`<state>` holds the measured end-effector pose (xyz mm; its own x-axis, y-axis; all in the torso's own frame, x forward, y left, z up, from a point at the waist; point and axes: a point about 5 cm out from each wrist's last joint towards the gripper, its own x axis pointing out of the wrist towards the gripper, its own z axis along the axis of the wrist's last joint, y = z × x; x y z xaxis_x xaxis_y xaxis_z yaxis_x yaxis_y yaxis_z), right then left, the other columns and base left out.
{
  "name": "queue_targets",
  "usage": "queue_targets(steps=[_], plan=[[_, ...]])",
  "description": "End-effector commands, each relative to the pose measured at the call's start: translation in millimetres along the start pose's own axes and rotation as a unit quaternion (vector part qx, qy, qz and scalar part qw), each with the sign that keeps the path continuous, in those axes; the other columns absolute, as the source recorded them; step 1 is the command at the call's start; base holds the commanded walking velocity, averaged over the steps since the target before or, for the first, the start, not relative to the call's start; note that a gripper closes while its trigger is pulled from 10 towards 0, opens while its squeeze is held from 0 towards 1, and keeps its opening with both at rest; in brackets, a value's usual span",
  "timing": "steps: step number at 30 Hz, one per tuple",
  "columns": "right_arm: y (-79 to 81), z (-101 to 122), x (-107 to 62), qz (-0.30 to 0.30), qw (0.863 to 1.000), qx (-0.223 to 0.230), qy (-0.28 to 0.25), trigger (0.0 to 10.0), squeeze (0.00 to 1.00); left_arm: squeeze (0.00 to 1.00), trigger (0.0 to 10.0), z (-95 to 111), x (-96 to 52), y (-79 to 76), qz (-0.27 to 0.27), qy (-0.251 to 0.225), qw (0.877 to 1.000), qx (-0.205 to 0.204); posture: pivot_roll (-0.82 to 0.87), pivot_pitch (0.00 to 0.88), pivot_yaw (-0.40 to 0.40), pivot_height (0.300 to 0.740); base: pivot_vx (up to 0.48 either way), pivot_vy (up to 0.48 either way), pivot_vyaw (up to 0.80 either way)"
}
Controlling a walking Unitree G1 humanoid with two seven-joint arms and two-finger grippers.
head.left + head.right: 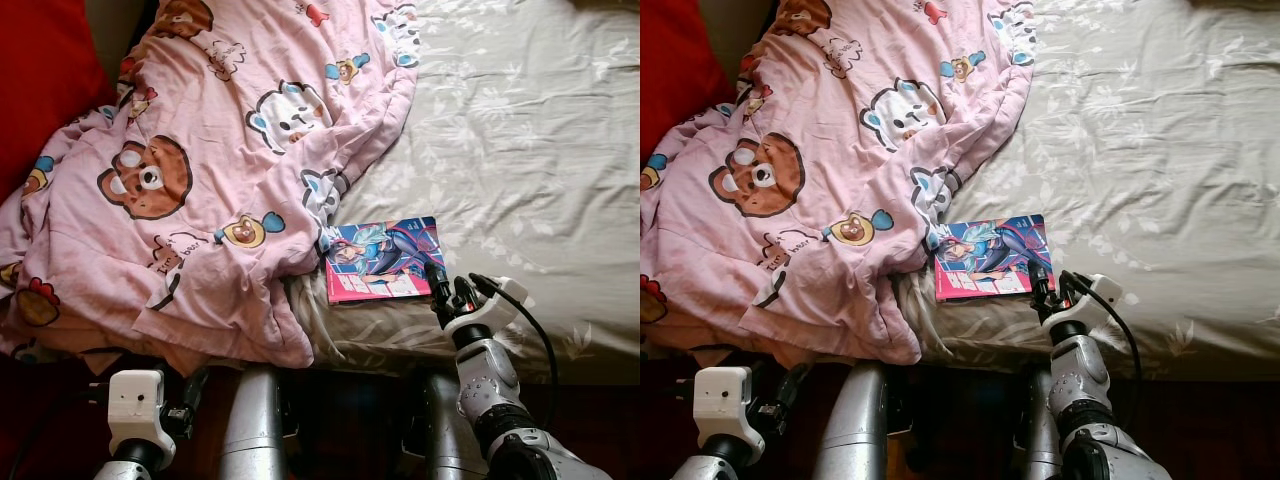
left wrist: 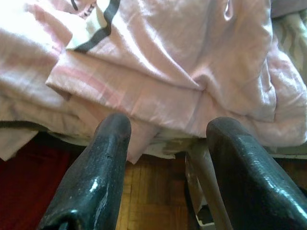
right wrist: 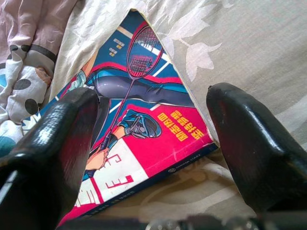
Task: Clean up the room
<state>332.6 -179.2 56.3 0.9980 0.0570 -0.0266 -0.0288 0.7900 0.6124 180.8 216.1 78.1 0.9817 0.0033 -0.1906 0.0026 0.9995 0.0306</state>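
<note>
Head stereo downward over bed [image 1: 520, 150]; wrists close
</note>
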Motion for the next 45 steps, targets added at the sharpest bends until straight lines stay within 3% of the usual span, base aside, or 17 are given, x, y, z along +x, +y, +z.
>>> queue_targets(steps=[1,15,21,30,40,45], plan=[[-5.9,-11.1,-7.6,-0.013,1.000,0.012,0.017,10.0,0.00,0.00,10.0,-5.2,-7.6,6.6,0.008,0.020,1.000,0.006,0.20,0.416,0.121,0.607,0.000,0.000,0.00],[-10.0,-13.7,-10.7,-0.020,0.998,0.054,0.012,10.0,0.00,0.00,10.0,-3.3,-16.9,14.3,0.015,0.030,0.999,0.015,0.22,0.433,0.140,0.607,0.000,0.000,0.00],[-13.5,-18.5,-14.4,-0.025,0.995,0.097,0.015,10.0,0.00,0.00,10.0,0.8,-18.4,16.2,0.014,0.028,0.999,0.019,0.23,0.441,0.148,0.607,0.000,0.000,0.00],[-26.0,-22.3,-22.8,-0.066,0.989,0.129,0.009,10.0,0.00,0.00,10.0,1.7,-25.5,18.1,0.015,0.035,0.999,0.022,0.25,0.456,0.156,0.607,0.000,0.000,0.00],[-36.3,-30.4,-33.2,-0.097,0.981,0.167,0.013,10.0,0.00,0.00,10.0,2.3,-28.4,15.1,0.005,0.040,0.999,0.030,0.25,0.464,0.164,0.607,0.000,0.000,0.00],[-39.4,-42.1,-41.2,-0.109,0.968,0.227,0.024,10.0,0.00,0.00,10.0,3.0,-31.7,16.1,0.004,0.044,0.998,0.034,0.26,0.470,0.169,0.607,0.000,0.000,0.00]])
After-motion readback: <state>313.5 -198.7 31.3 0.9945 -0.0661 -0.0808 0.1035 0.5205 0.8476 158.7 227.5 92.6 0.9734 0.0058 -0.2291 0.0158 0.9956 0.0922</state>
